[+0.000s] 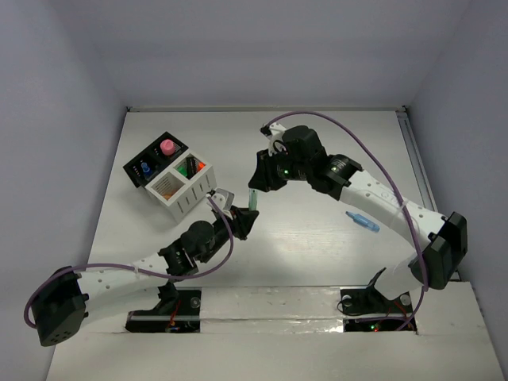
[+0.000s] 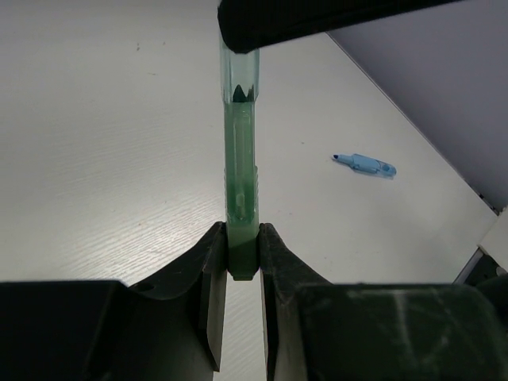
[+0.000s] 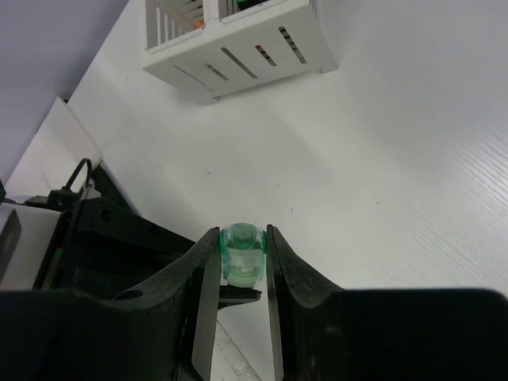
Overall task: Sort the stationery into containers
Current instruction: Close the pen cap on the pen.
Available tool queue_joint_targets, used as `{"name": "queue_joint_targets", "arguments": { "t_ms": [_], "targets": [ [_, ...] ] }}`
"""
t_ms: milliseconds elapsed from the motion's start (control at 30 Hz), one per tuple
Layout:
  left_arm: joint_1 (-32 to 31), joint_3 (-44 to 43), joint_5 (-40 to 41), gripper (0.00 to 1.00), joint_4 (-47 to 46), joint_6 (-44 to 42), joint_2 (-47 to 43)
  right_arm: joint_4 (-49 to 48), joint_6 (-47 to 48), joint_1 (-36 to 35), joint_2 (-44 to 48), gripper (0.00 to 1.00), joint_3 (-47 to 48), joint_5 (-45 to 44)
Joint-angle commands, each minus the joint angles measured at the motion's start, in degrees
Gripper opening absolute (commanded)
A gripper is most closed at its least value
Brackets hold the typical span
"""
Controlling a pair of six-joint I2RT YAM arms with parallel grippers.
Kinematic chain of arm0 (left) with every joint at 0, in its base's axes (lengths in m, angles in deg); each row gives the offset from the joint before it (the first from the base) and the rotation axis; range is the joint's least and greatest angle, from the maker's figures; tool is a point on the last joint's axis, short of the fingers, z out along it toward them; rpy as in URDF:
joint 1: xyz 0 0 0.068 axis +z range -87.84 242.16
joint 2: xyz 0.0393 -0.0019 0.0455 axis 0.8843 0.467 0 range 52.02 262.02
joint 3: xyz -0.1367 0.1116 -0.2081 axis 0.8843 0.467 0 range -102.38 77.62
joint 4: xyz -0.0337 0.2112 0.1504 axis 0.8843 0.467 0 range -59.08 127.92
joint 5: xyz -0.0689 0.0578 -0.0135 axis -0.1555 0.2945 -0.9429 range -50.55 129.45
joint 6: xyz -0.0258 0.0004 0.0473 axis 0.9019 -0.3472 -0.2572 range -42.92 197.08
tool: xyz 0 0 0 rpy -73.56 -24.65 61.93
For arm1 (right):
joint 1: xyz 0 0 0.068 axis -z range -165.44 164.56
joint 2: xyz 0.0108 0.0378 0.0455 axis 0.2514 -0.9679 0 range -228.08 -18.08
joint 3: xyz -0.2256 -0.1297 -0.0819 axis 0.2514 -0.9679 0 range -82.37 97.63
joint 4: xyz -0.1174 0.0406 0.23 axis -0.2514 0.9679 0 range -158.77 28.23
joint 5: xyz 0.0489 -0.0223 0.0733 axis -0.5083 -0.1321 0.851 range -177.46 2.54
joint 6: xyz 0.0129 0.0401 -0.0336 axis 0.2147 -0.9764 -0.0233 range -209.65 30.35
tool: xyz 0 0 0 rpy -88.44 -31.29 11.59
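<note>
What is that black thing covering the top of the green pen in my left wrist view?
Observer: That is the right gripper, clamped on the far end of the green pen.
Operator: Where are the boxes?
Observer: Far left on the table: a black box joined to a white box.
Operator: Is anything inside them?
Observer: A pink piece and a blue piece stand in the black box.
</note>
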Motion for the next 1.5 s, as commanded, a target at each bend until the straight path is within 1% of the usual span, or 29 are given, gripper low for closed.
{"name": "queue_joint_targets", "arguments": {
  "t_ms": [0, 200, 400, 800, 1000, 1167, 1333, 1433, 1467],
  "targets": [
    [-0.50, -3.98, 0.67, 0.00, -3.69, -1.04, -1.72, -2.72, 1.19, 0.10, 0.64, 0.00, -2.65, 0.45],
    [-0.50, -5.21, 0.84, 0.00, -3.60, -1.57, -2.60, -3.95, 0.48, -0.43, 1.07, 0.00, -6.34, 1.24],
    [-0.50, -6.18, 1.98, 0.00, -2.98, -2.01, -3.57, -5.18, -0.75, -2.71, 2.39, 0.00, -10.38, 1.68],
    [-0.50, -10.66, 4.01, 0.00, -1.23, -4.91, -4.36, -6.94, -2.07, -5.44, 4.32, 0.00, -16.54, -1.31],
    [-0.50, -14.97, 4.18, 0.00, 0.62, -7.02, -3.22, -9.49, -3.65, -7.10, 3.27, 0.00, -21.72, -1.40],
    [0.81, -17.78, 3.31, 0.00, 0.97, -7.72, -2.43, -13.44, -6.02, -7.63, 3.01, 0.00, -26.20, -1.31],
    [0.82, -19.80, 2.60, 0.00, 1.32, -8.08, -2.08, -18.44, -7.86, -7.63, 2.04, 0.00, -30.86, -0.96],
    [1.35, -19.89, 2.77, 0.00, 1.76, -7.55, -1.38, -19.33, -8.48, -7.63, 3.70, 0.00, -31.31, -2.79],
    [1.35, -19.46, 2.86, 0.00, 1.94, -6.85, -1.03, -19.77, -8.66, -7.63, 4.58, 0.00, -31.04, -4.72]
  ]
}}
